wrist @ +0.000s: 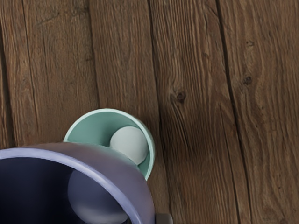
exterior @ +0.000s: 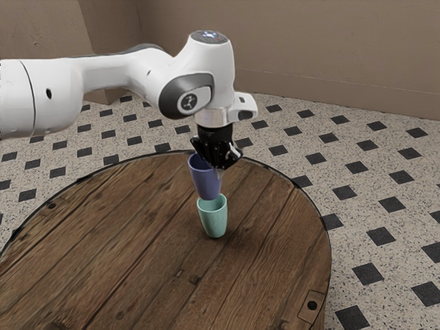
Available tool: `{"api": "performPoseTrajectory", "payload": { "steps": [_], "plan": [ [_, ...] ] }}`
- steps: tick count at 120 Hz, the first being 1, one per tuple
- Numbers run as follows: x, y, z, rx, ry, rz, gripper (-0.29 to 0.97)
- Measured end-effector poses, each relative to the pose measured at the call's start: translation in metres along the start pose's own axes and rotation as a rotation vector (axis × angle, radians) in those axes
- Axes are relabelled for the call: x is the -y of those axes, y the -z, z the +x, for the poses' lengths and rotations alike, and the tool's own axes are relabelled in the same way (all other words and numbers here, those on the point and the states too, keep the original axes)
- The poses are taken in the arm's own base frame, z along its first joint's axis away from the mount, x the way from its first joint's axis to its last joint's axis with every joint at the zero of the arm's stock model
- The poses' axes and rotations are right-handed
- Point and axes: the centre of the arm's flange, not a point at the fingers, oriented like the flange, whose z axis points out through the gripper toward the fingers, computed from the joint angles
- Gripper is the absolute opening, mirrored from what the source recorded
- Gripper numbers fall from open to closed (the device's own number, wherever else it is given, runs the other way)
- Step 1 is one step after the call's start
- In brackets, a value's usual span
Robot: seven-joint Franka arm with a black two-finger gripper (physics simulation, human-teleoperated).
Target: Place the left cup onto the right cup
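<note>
A blue-purple cup [exterior: 205, 180] hangs tilted in the air, with my gripper [exterior: 218, 162] shut on its rim wall. Its base sits right at the mouth of a teal cup [exterior: 213, 217], which stands upright near the middle of the round wooden table [exterior: 103, 261]. In the wrist view the blue cup [wrist: 70, 186] looms large just under my hand and covers part of the teal cup [wrist: 93, 125] below it. The teal cup's pale inner floor shows past the blue rim, so the two cups are slightly out of line.
The table's curved dark edge [exterior: 323, 227] runs close on the exterior view's right. Beyond it lies a checkered tile floor [exterior: 364, 158], with tan walls behind. Bare wooden planks [wrist: 210, 93] surround the cups.
</note>
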Motion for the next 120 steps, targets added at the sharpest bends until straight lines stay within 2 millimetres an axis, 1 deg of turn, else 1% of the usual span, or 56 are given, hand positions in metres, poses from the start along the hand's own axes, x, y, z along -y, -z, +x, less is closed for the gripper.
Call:
{"api": "performPoseTrajectory", "payload": {
  "steps": [14, 32, 61, 120],
  "plan": [
    [0.0, -0.003, 0.001, 0.003, 0.017, 0.001, -0.1],
    [0.006, -0.014, 0.004, 0.01, 0.039, 0.007, -0.1],
    [0.007, -0.023, 0.008, 0.008, 0.055, 0.013, -0.1],
    [0.007, -0.034, 0.015, 0.01, 0.072, 0.02, -0.1]
  ]
}}
